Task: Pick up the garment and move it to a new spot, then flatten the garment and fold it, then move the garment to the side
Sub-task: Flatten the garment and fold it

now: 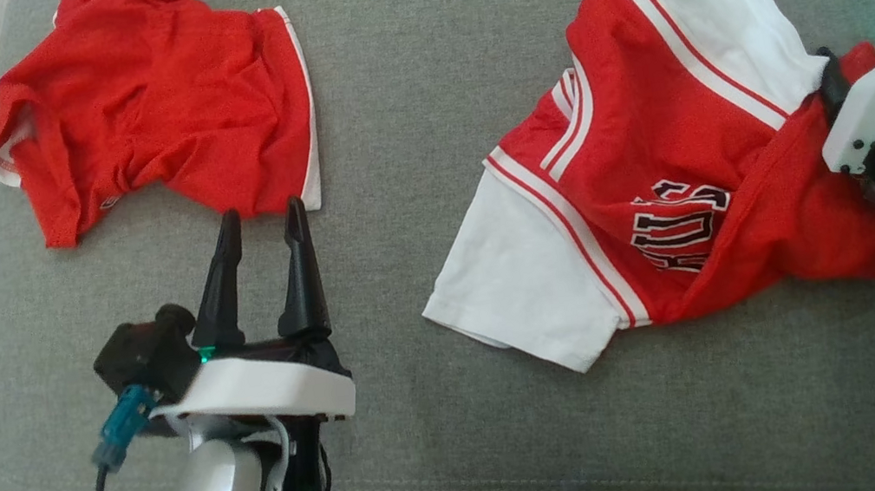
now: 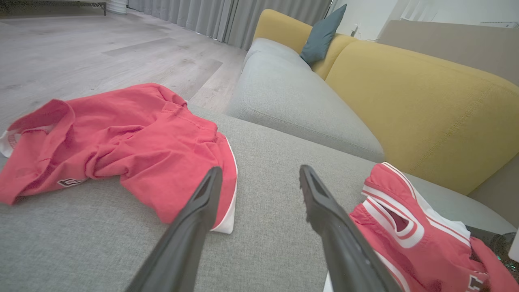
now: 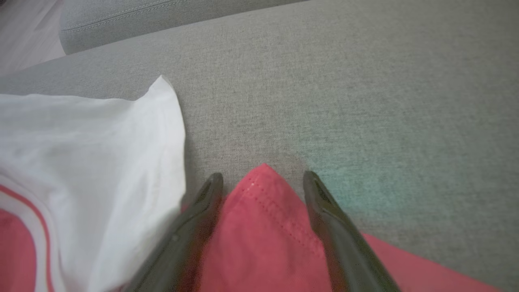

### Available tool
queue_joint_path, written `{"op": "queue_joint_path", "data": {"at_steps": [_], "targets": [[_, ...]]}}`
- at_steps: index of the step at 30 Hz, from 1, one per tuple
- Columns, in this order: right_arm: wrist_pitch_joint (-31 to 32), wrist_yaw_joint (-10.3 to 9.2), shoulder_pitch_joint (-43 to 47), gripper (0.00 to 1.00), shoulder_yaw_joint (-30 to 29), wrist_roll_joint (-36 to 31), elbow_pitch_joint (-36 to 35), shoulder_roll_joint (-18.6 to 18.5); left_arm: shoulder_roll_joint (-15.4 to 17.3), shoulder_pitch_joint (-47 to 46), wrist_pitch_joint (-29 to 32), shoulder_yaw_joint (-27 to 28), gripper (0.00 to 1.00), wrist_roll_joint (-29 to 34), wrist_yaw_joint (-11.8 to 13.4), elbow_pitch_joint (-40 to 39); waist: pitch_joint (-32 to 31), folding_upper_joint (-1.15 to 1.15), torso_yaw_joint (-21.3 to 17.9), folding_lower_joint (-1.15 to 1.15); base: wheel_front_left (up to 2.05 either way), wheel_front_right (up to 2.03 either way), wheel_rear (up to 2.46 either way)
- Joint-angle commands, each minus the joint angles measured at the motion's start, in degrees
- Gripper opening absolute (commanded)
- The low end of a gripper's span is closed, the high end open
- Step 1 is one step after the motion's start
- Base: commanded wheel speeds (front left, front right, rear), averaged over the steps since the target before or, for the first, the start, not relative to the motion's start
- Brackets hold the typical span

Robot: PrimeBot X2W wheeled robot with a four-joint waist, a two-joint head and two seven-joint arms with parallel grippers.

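While our left gripper (image 1: 262, 218) hangs wide open over the grey cushion (image 1: 413, 91), our right gripper (image 3: 263, 178) stands spread around a red corner of the jersey (image 1: 651, 150) lying crumpled there.

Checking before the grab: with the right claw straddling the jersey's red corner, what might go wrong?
The right claw stands open around only the jersey's red corner; a thin pinch may slip. The jersey is bunched, so lifting may drag folded layers. The left claw, open beside the red shorts, could snag them.
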Motion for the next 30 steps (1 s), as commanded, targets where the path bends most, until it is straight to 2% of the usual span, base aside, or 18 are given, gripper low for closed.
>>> {"op": "queue_joint_path", "data": {"at_steps": [1,2,3,11,20,27,30], "targets": [[-0.1,0.37,-2.3,0.63,0.9,-0.2,-0.9,-0.1,0.4,-2.1,-0.4,1.5,1.00,-0.1,0.0,-1.5,0.0,0.00,-0.1,0.00,0.00,0.00,0.00],[-0.5,0.37,-2.6,0.63,1.0,-0.3,-0.3,-0.2,0.4,-2.1,-0.4,1.6,1.00,0.0,0.0,-1.5,0.0,0.00,-0.1,0.00,0.00,0.00,0.00],[-0.9,0.37,-2.8,0.00,1.0,-0.4,0.2,-0.2,0.4,-2.1,-0.4,1.6,1.00,0.1,0.1,-1.5,0.0,0.00,-0.2,0.00,0.00,0.00,0.00],[-9.3,0.37,-3.6,0.00,1.2,0.8,-0.2,0.9,0.4,-1.2,-0.4,2.8,1.00,0.7,0.0,-1.3,-1.9,0.00,-3.6,0.00,0.00,0.00,0.00],[-13.2,0.37,-4.6,0.00,4.9,4.1,-7.3,-0.2,0.4,-0.5,-0.4,3.7,1.00,0.8,-0.3,-1.3,-5.0,0.00,-8.7,0.00,0.00,0.00,0.00],[-16.5,0.37,-10.4,0.00,7.5,6.0,-11.0,-3.3,0.4,-0.5,-0.4,3.0,1.00,0.2,-0.3,-1.3,-6.2,0.00,-8.5,0.00,0.00,0.00,0.00],[-18.4,0.37,-13.7,0.00,8.0,6.7,-11.1,-3.5,0.4,0.0,-0.4,3.2,1.00,0.0,-0.1,-1.3,-6.8,0.00,-8.0,0.00,0.00,0.00,0.00]]}}
